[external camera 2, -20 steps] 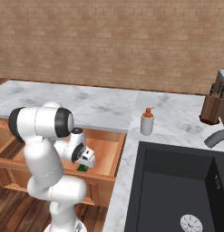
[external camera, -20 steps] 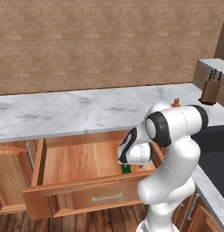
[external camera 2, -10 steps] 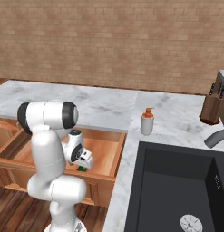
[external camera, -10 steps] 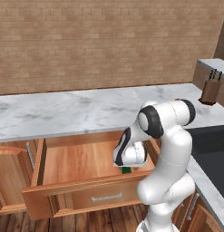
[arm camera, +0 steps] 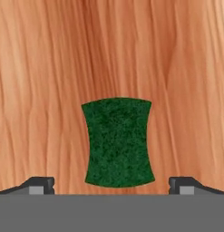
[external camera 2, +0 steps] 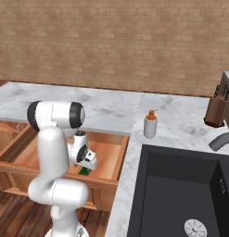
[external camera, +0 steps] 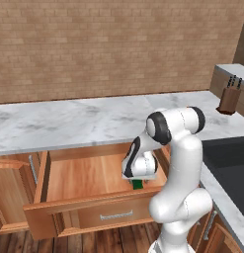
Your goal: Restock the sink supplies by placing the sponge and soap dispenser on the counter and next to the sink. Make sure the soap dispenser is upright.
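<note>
Shifted left since the earlier frame, the end effector (arm camera: 111, 186) hangs wide open over one sponge (arm camera: 119, 142) lying at 12 o'clock between its fingertips (arm camera: 41, 185), untouched. One dispenser (external camera 2: 150, 124) stands upright on the worktop (external camera 2: 111, 109).

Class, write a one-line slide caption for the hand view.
Open gripper poised over the green sponge on the wooden drawer floor.

Arm: folded at the elbow, forearm angled downward, hand pointing straight down. Gripper (arm camera: 111, 186): jaws spread wide, one dark fingertip (arm camera: 41, 185) at each side, nothing pinched between them.
</note>
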Robot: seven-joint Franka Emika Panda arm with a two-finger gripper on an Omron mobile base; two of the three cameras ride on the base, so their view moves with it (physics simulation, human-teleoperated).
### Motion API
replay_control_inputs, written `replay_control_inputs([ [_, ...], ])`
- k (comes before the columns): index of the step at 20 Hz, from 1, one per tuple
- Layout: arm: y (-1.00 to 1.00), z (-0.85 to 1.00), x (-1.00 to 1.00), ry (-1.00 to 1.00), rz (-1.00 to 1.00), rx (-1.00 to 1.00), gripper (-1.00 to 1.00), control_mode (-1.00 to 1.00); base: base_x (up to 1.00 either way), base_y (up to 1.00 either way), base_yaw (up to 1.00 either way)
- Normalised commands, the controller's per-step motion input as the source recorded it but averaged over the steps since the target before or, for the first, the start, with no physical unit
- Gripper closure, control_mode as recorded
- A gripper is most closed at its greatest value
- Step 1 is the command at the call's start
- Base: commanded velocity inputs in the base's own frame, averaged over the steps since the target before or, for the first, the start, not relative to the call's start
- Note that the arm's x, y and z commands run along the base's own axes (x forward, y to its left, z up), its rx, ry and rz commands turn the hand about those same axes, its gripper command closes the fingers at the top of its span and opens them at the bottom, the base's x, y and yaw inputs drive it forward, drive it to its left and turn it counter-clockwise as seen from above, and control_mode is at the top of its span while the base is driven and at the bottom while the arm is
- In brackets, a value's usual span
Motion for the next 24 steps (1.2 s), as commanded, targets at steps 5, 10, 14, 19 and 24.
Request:
replay_control_inputs([
  [5,-0.01,-0.50,0.27,0.00,0.01,0.00,-1.00,-1.00,0.00,0.00,0.00],
  [10,0.00,-0.38,0.32,0.00,0.00,-0.01,-1.00,-1.00,0.00,0.00,0.00],
  [14,0.00,-0.27,0.16,0.00,0.01,-0.01,-1.00,-1.00,0.00,0.00,0.00],
  [19,0.01,-0.35,0.00,0.00,0.00,-0.03,1.00,-1.00,0.00,0.00,0.00],
  [24,0.02,-0.04,-0.09,-0.03,-0.01,0.00,1.00,-1.00,0.00,0.00,0.00],
])
